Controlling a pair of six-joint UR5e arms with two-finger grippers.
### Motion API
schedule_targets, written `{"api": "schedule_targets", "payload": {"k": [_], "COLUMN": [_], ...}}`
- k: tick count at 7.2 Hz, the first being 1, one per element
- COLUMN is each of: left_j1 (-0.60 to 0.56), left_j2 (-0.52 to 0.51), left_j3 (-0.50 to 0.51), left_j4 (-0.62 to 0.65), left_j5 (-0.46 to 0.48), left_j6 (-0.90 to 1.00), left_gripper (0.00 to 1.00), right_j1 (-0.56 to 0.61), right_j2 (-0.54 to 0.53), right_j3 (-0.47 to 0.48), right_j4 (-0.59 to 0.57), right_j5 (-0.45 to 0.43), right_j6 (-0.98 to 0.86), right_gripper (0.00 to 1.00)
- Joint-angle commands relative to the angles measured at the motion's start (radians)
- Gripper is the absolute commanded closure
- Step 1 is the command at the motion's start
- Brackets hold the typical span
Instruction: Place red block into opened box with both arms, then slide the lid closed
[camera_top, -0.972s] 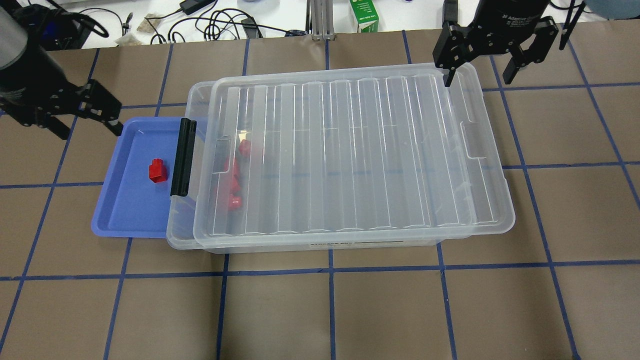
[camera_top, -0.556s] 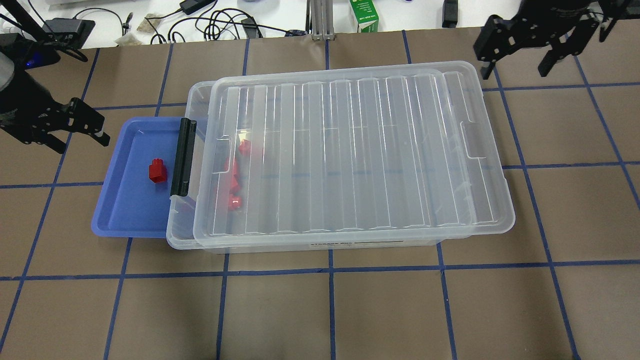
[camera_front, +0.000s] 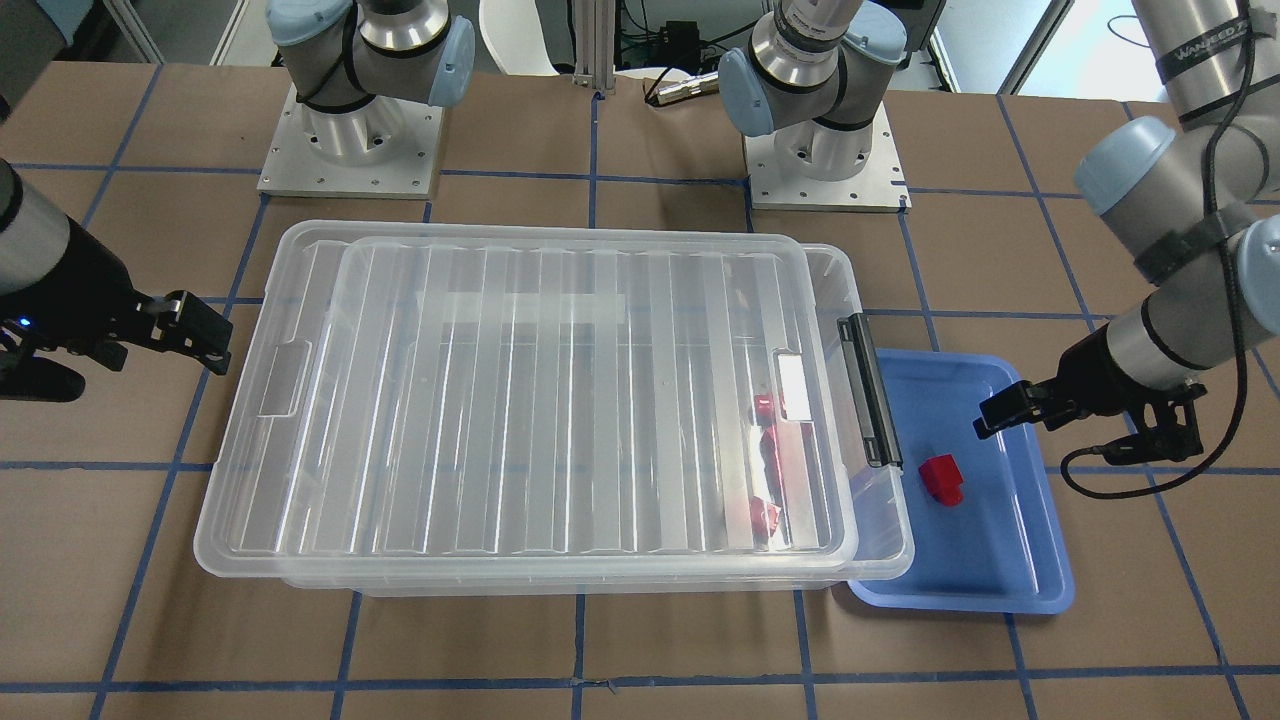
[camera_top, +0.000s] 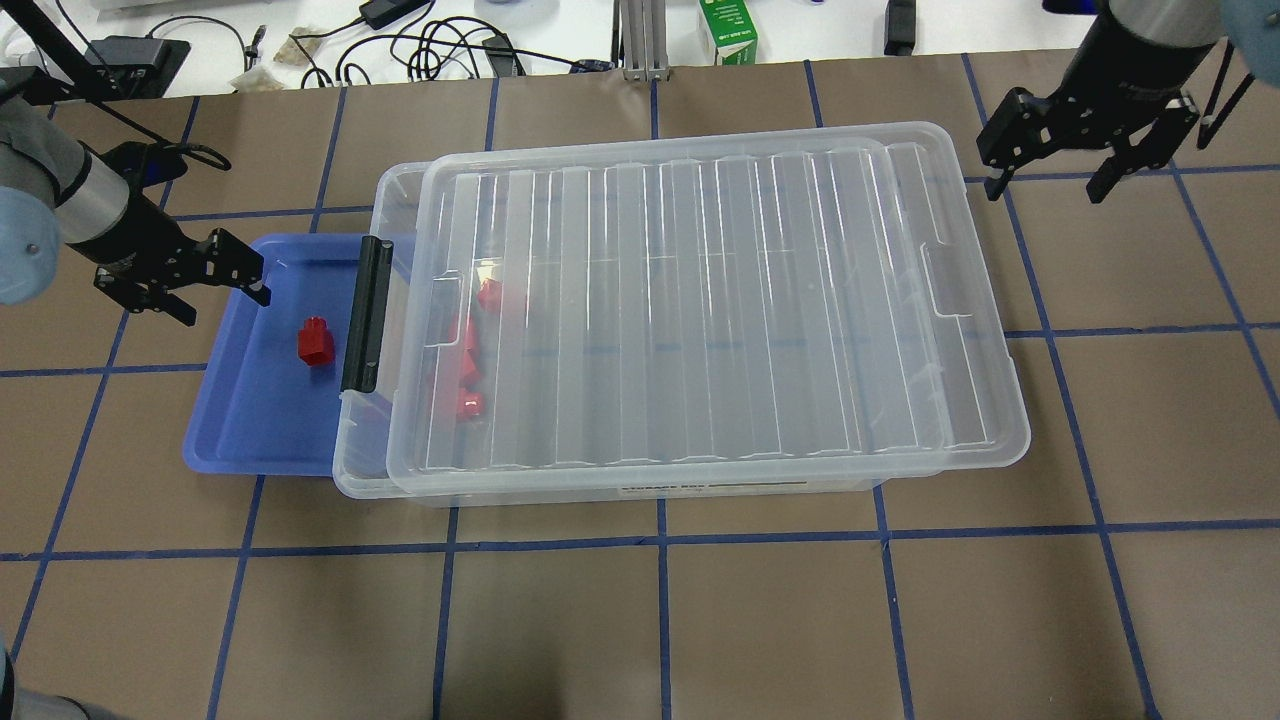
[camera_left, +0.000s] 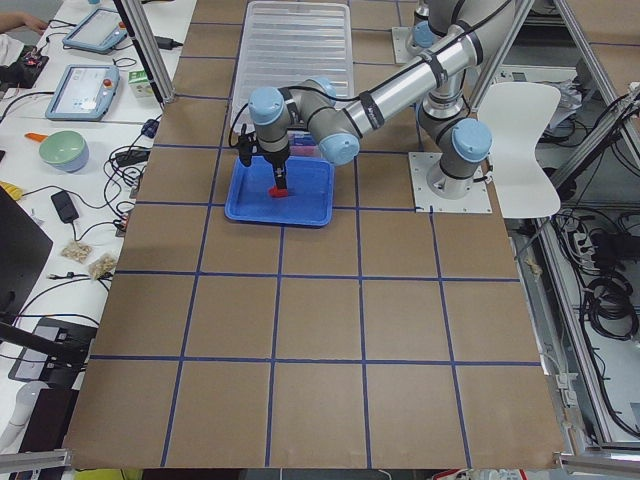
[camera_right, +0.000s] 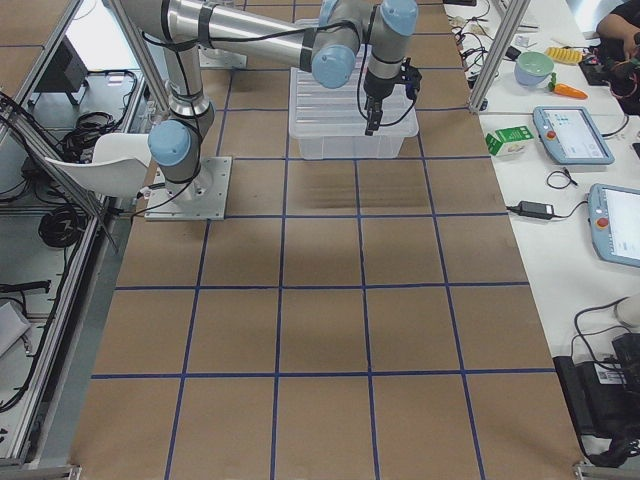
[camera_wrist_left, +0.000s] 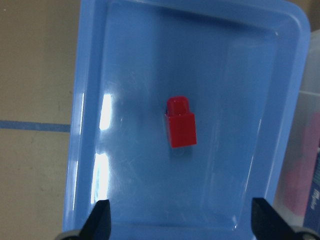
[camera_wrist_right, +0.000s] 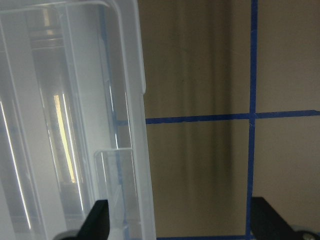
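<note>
The red block (camera_top: 314, 341) lies unpicked in the blue tray (camera_top: 240, 425) left of the box (camera_top: 352, 445), the left gripper (camera_top: 222, 295) hovering spread over that tray, the right gripper (camera_top: 1045, 187) spread beside the far right corner of the lid (camera_top: 700, 300); placing and closing both remain.

Overhead cam behind silver-grey robot arm bases (camera_front: 815, 150), looks fwd/down; front cam opposite. Side cams far, at brown gridded table (camera_left: 320, 330) ends. Wrist cams close, top-down. Overhead+front share clear ribbed plastic lid (camera_top: 700, 300).
</note>
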Motion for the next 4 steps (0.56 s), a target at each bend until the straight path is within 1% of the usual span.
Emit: {"api": "schedule_targets", "payload": {"k": [1, 2, 3, 4], "left_j1": [-0.012, -0.02, -0.015, -0.022], "left_j2": [-0.058, -0.098, -0.118, -0.124], "left_j3": [-0.032, -0.037, -0.037, -0.037], "left_j4": [0.141, 0.151, 0.153, 0.153], "left_j5": [-0.044, -0.108, -0.117, -0.115], "left_j6": [-0.167, -0.191, -0.12, -0.154], "left_gripper": [0.0, 0.0, 0.0, 0.0], "right_j1": [0.007, 0.009, 0.009, 0.009], "right_j2": [0.003, 0.008, 0.019, 0.025], "right_j3": [0.115, 0.122, 0.125, 0.128], "right_j4": [-0.17, -0.171, -0.172, -0.172], "right_j5": [0.001, 0.001, 0.001, 0.001], "right_j6": [-0.017, -0.026, -0.028, -0.039], "right_gripper": [0.0, 0.0, 0.0, 0.0]}}
